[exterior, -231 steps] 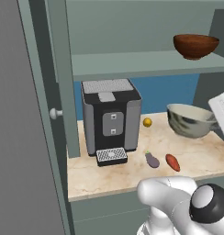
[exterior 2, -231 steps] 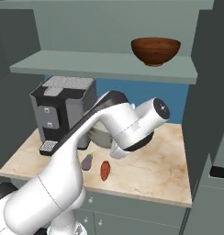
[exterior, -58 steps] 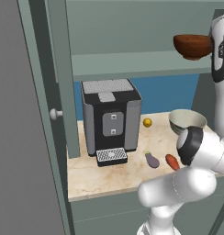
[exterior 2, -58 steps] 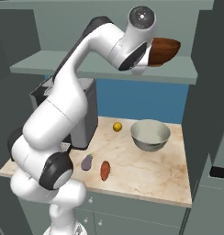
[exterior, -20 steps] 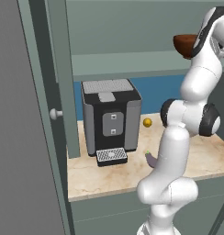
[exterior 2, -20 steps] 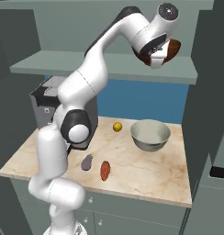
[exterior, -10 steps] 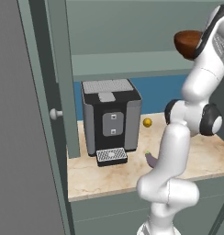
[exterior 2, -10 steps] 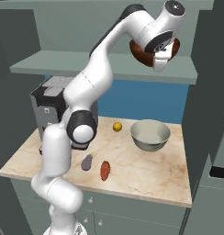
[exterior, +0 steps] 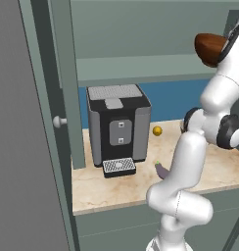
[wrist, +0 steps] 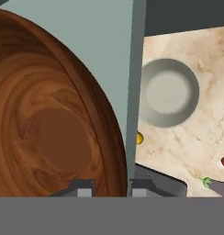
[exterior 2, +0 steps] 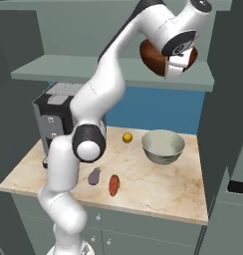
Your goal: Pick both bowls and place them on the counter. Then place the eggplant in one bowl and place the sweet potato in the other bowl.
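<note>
Up by the grey-green shelf (exterior 2: 93,67) the gripper (wrist: 112,189) pinches the rim of the wooden bowl (exterior 2: 156,56), tilted off the board, so the second bowl seems mid-carry and needs lowering onto the marble counter (exterior 2: 158,184) beside the ceramic bowl (exterior 2: 163,145), near eggplant (exterior 2: 94,176) and sweet potato (exterior 2: 114,185)
</note>
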You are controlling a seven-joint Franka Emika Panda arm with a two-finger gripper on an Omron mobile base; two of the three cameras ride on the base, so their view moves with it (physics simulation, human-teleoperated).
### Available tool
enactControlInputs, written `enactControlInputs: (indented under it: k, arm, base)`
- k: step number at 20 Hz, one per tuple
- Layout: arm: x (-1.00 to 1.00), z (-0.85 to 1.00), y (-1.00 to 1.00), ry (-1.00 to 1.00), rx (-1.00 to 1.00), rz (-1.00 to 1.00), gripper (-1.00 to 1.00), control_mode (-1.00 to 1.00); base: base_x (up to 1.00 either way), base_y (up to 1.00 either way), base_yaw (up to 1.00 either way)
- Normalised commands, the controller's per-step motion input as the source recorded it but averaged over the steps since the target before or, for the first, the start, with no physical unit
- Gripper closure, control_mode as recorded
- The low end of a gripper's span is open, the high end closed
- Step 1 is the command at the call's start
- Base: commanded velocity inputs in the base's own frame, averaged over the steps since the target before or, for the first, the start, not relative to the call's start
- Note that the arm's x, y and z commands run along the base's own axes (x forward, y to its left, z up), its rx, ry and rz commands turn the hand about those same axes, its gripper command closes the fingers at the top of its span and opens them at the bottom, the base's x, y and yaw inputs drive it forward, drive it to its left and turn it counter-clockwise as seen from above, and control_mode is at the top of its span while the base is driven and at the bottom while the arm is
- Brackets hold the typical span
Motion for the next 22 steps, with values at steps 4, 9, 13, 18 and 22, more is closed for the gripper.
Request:
enactControlInputs:
  k: [4,9,13,18,22]
  arm:
    - [-0.84,0.09,-0.03,-0.09,0.18,0.00,1.00,-1.00]
    - [-0.83,0.06,0.01,-0.03,0.10,0.00,1.00,-1.00]
    - [-0.78,-0.01,0.05,0.00,0.00,0.00,1.00,-1.00]
    - [-0.75,-0.27,0.10,-0.01,-0.03,0.00,1.00,-1.00]
    - [-0.67,-0.50,0.10,0.00,-0.06,0.00,1.00,-1.00]
  base:
    - [0.00,0.00,0.00]
    - [0.00,0.00,0.00]
    - [0.00,0.00,0.00]
    - [0.00,0.00,0.00]
    - [0.00,0.00,0.00]
